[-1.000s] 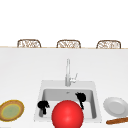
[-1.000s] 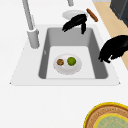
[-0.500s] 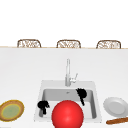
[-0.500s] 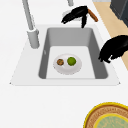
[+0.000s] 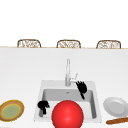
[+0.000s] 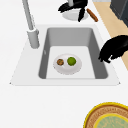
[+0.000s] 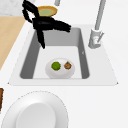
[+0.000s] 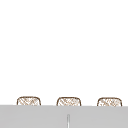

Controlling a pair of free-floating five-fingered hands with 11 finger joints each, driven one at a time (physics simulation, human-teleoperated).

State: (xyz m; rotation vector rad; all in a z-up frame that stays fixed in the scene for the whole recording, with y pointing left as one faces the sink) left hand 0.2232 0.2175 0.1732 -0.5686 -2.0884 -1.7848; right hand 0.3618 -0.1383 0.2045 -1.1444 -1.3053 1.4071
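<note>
- The sink point(image 6: 93, 45) is set in the white tabletop point(image 6: 50, 105); on its floor sits a small white dish point(image 6: 67, 64).
- The dish holds two things side by side: a green round fruit point(image 6: 71, 61) and a brown round piece point(image 6: 60, 62), close together, both well inside the rim.
- The left hand point(image 5: 43, 106) hangs over the sink's front left edge, its fingers curled downward and holding nothing; it is above and apart from the dish.
- The right hand point(image 5: 81, 88) hovers over the sink's back right corner, just beside the faucet point(image 5: 67, 72), fingers straight and spread, touching nothing.
- A large red ball point(image 5: 67, 114) shows at the front of the sink in the front view.
- On the tabletop to the left lies a yellow-rimmed plate point(image 5: 11, 110); to the right a white plate point(image 5: 115, 106), with a brown stick point(image 5: 117, 120) just in front of it.
</note>
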